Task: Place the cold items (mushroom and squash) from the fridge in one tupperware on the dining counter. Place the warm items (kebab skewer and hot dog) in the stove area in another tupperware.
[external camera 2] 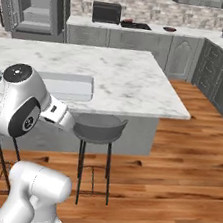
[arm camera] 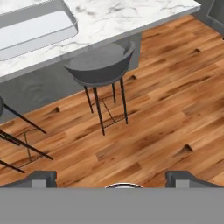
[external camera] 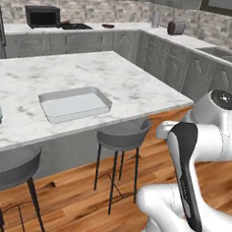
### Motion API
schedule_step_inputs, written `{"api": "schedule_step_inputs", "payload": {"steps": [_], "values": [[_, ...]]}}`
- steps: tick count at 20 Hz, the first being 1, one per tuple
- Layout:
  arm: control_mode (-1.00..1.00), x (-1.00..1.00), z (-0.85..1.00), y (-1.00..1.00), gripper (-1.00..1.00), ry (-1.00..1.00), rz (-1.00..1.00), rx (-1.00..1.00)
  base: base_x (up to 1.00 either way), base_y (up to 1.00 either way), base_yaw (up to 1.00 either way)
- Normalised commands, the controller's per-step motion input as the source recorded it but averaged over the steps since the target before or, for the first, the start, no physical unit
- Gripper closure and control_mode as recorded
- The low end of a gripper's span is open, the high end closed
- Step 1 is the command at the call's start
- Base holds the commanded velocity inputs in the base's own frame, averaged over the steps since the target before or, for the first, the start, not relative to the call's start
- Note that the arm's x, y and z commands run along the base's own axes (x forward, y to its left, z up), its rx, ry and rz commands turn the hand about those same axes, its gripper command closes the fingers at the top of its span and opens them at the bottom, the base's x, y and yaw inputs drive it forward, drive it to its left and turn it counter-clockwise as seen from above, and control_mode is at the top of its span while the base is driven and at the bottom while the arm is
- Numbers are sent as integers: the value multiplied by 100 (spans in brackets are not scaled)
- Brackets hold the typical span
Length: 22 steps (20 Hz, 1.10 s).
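Now, near | my pincer (arm camera: 111, 180) spread wide and empty, aimed down at the wood floor (arm camera: 166, 113); stool (arm camera: 101, 65) just ahead | mid | empty tupperware (external camera: 74, 103) on the bench (external camera: 121, 79), ahead and left of the pincer, long axis along the bench edge | far | stove area (external camera: 75, 26) well beyond; fridge (external camera 2: 36, 1) open; food items too small to tell

A home kitchen: marble island bench (external camera: 116, 78) with stools (external camera: 122, 134), grey cabinets (external camera: 157, 54), stove (external camera: 75, 26), microwave (external camera: 42, 16), sink (external camera: 226, 53).

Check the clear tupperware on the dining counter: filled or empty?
Empty: the tupperware sits open-topped on the marble dining counter, with a bare floor inside.
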Motion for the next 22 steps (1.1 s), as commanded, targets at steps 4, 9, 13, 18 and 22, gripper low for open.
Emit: {"api": "schedule_step_inputs", "payload": {"steps": [4,9,13,18,22], "values": [[100,0,0,0,-100,0,0,0,15,-99,0],[100,0,0,0,-100,0,0,0,31,-98,4],[100,0,0,0,-100,0,0,0,43,-97,11],[100,0,0,0,-100,0,0,0,48,-94,18],[100,0,0,0,-100,0,0,0,58,-87,23]]}}
